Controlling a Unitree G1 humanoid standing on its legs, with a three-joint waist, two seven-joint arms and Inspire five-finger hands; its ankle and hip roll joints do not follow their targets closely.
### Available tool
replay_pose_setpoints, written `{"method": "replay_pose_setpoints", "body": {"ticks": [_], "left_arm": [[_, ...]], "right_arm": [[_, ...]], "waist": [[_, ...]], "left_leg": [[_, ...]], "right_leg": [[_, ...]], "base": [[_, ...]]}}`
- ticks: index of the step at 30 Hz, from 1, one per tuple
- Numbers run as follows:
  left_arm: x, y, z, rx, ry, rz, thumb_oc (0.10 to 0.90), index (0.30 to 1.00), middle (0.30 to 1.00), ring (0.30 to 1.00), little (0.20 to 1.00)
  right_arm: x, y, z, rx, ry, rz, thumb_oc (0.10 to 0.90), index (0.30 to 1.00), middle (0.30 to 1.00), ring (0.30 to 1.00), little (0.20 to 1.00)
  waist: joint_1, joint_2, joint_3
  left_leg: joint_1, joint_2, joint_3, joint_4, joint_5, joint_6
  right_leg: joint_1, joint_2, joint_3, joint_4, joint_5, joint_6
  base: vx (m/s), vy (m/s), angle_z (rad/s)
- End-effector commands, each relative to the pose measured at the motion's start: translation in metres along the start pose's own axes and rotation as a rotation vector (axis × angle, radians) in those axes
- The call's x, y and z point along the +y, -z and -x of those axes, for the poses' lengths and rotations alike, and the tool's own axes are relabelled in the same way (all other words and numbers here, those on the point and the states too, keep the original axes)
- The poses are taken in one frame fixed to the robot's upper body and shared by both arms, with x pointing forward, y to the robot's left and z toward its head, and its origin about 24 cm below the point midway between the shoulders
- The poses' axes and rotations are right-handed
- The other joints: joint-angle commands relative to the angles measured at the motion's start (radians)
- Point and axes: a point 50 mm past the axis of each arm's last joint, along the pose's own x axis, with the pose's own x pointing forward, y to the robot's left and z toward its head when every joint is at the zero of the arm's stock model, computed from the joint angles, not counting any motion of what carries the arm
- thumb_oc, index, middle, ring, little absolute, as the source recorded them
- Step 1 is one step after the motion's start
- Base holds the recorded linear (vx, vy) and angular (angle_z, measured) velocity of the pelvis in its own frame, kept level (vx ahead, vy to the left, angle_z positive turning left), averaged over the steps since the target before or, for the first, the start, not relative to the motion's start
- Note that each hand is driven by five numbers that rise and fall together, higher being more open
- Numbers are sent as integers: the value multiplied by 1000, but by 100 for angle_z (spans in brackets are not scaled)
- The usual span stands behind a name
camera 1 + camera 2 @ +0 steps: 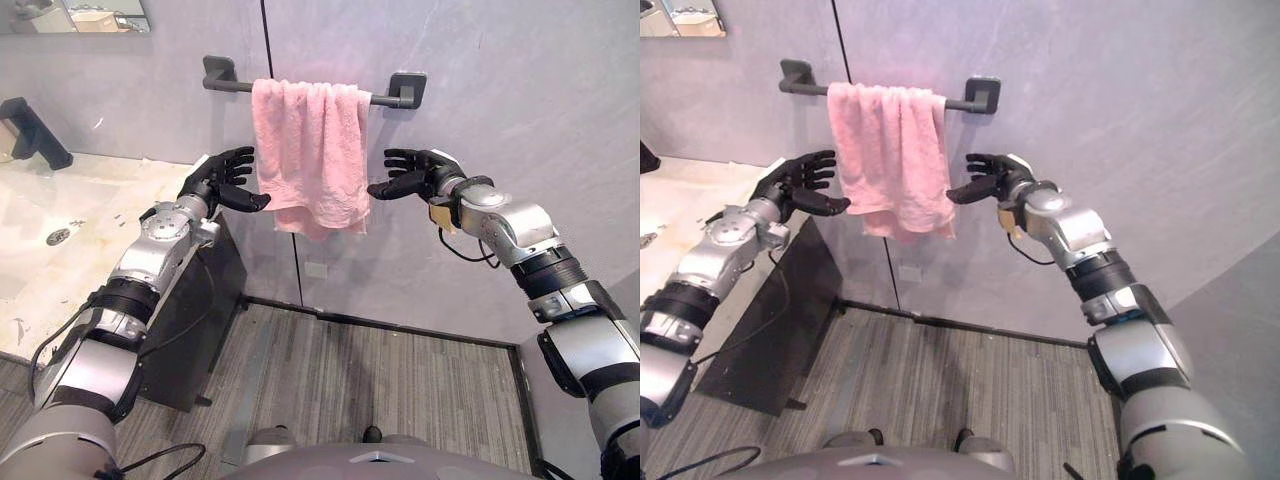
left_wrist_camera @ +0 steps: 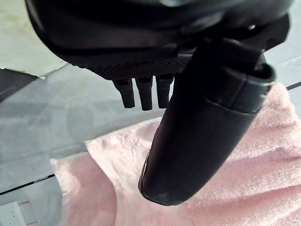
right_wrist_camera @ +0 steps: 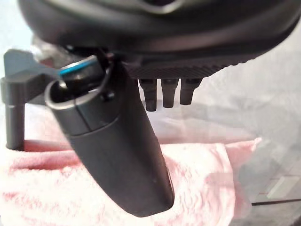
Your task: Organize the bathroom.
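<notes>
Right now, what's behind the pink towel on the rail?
The pink towel drapes over the dark rail, hiding the rail's middle and the grey wall behind it. Both rail ends and brackets show. Anything between towel and wall is covered.

I've got open air on both sides of the pink towel (image 1: 312, 155): left hand (image 1: 218, 181) and right hand (image 1: 418, 175) flank it, fingers spread, not touching. Wall sits close behind the towel. Towel bar (image 1: 385, 98) and its brackets block above. Counter (image 1: 60, 215) and dark cabinet (image 1: 195, 300) crowd my left arm; right side is free.
</notes>
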Motion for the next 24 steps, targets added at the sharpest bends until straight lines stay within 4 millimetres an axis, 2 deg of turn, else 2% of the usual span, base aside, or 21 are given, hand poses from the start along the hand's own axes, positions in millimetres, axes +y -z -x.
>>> {"method": "replay_pose_setpoints", "body": {"ticks": [1,5,7,20,24], "left_arm": [[3,-61,-15,-226,-19,-43,800,900,900,900,900],[1,-61,-15,-225,-9,-10,800,900,900,900,900],[-4,-59,-16,-224,-2,44,800,900,900,900,900],[-28,-49,-21,-200,45,69,800,900,900,900,900],[-30,-44,-22,-178,42,67,800,900,900,900,900]], "right_arm": [[-15,-78,10,-291,73,83,800,900,900,900,900],[-15,-75,9,-277,61,61,800,900,900,900,900],[-8,-68,4,-258,28,40,800,900,900,900,900],[9,-49,-9,-197,-37,-77,800,900,900,900,900],[10,-49,-11,-188,-32,-95,800,900,900,900,900]], "waist": [[24,35,-152],[28,35,-156],[30,36,-156],[37,35,-161],[38,35,-166]], "left_leg": [[-145,65,19,-57,154,-76],[-143,62,12,-58,152,-76],[-138,60,5,-55,149,-75],[-110,58,2,-63,142,-81],[-105,57,2,-64,141,-82]], "right_leg": [[65,-29,-15,65,-153,71],[70,-30,-17,62,-154,71],[73,-31,-19,65,-155,69],[94,-28,-26,64,-161,69],[95,-27,-28,64,-160,70]], "base": [[34,-9,-1],[26,-4,0],[49,0,2],[41,3,2],[18,2,0]]}}
